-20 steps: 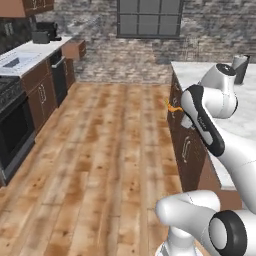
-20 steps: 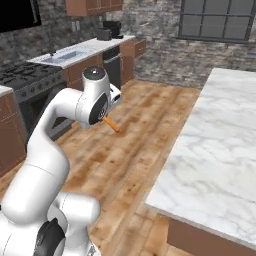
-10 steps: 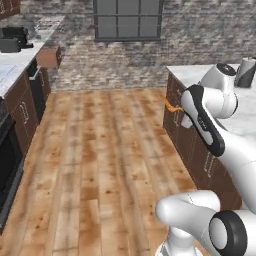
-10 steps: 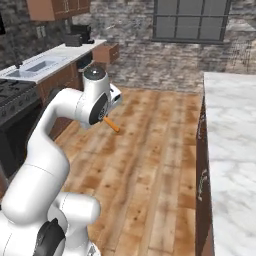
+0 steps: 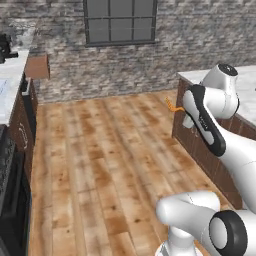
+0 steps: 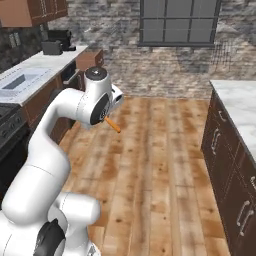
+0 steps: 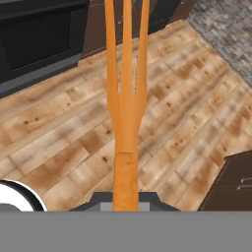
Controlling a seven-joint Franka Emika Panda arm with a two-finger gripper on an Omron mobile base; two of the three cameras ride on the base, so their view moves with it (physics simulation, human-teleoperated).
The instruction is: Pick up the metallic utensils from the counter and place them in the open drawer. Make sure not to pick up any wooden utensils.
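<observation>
Gripper: (image 7: pixel 127 204) seen at 6 o'clock in the hand view, closed onto the orange-handled utensil; the finger tips themselves are mostly hidden behind the handle
Orange-handled utensil: (image 7: pixel 126 113) a fork shape with 3 long tines, orange throughout in the hand view, running from 6 o'clock straight up to 12 o'clock; no metal colour can be made out on it
Same utensil, left base view: (image 5: pixel 172 106) a short orange sliver sticking out at 9 o'clock from the white hand, just beside the counter's end
Same utensil, right base view: (image 6: pixel 113 125) slanting down toward 5 o'clock from the hand, in the air above the floor
Arm: (image 6: pixel 80 107) white with dark joints, folded high, the hand held well above the floor
Counter: (image 6: pixel 239 100) white marble top with grey veins on a dark brown base, at 3 o'clock in the right base view; in the left base view its corner (image 5: pixel 192 76) sits at 2 o'clock, partly behind the arm
Counter drawer fronts: (image 6: pixel 227 165) closed, with small pale handles
Floor: (image 5: pixel 100 150) wooden planks, warm brown, under the utensil in the hand view
Worktop: (image 6: pixel 37 67) narrower pale top at 10 o'clock in the right base view, with a sink and dark appliances at its far end
Window: (image 5: pixel 120 21) dark-framed, in the grey brick wall at 12 o'clock
</observation>
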